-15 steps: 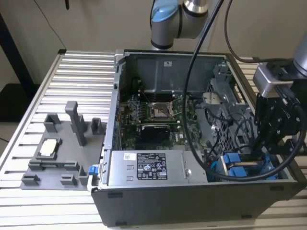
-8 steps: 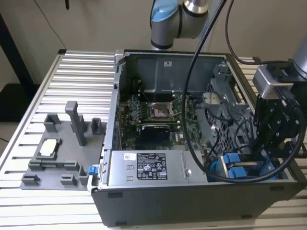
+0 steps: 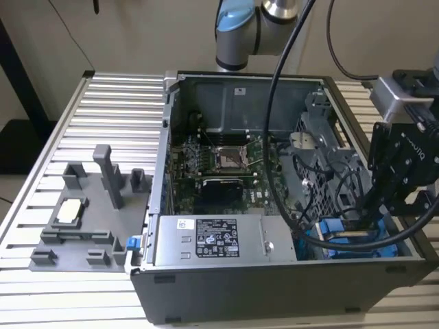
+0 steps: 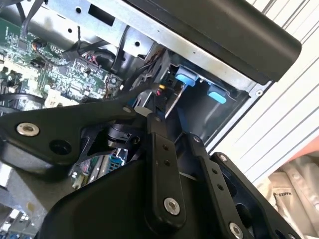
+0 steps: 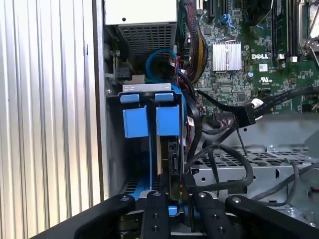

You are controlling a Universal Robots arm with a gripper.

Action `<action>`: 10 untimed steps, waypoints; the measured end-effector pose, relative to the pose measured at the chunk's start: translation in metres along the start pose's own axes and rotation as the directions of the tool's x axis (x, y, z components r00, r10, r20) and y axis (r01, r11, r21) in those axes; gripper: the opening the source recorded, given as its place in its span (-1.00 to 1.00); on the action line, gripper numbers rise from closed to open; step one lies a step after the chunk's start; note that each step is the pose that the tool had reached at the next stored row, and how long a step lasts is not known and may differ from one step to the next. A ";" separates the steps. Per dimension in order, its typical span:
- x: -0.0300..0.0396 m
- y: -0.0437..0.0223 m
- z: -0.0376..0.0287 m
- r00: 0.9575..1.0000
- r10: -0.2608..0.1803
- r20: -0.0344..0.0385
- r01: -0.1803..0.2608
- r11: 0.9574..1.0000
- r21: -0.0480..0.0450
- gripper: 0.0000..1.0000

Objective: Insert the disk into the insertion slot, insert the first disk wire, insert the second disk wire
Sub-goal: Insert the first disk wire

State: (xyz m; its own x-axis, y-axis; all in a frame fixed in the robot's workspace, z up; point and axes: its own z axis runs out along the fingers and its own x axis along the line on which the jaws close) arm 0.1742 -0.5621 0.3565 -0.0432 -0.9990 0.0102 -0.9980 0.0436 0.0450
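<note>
1. First wrist view: the gripper (image 5: 178, 191) is seen with its two fingers closed on the near end of the disk (image 5: 167, 142), which is held edge-on in its blue carrier frame.
2. The disk is judged to be well inside the insertion slot (image 5: 147, 88), lying just beside the second blue-framed drive (image 5: 134, 122). Whether it is fully seated cannot be told.
3. In the exterior view the gripper (image 3: 367, 216) is reached down into the computer case (image 3: 274, 288) at the corner on the exterior view's right, where the disk (image 3: 346, 236) is seen in the drive cage.
4. Jamming is the first risk. If the disk were pushed while tilted, its carrier could be wedged against the neighbouring drive or the sheet-metal edge of the bay, and the plastic frame could be strained.
5. Snagging is the second risk. A black cable bundle (image 5: 219, 164) is looped close beside the fingers, so a loop could be caught by a finger or the gripper body and dragged, and plugs on the motherboard (image 5: 239, 69) could be pulled loose.
6. Trapped wiring is a third risk. The blue data cable (image 5: 159, 55) is curled just behind the bay, and it could be pinched if it were pressed between the disk and the cage.
7. Slipping is also possible, since only the disk's end is gripped. A sideways load could twist it in the fingers.
</note>
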 end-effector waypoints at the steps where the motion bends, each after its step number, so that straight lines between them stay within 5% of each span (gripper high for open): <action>1: 0.0000 0.0001 -0.0026 1.000 0.000 0.000 0.000 1.000 0.000 -0.47; 10: 0.0000 0.0010 -0.0227 1.000 0.000 0.000 0.000 1.000 0.000 -0.47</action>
State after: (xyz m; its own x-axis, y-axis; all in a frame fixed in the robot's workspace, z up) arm 0.1742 -0.5619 0.3793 -0.0432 -0.9990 0.0102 -0.9980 0.0436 0.0450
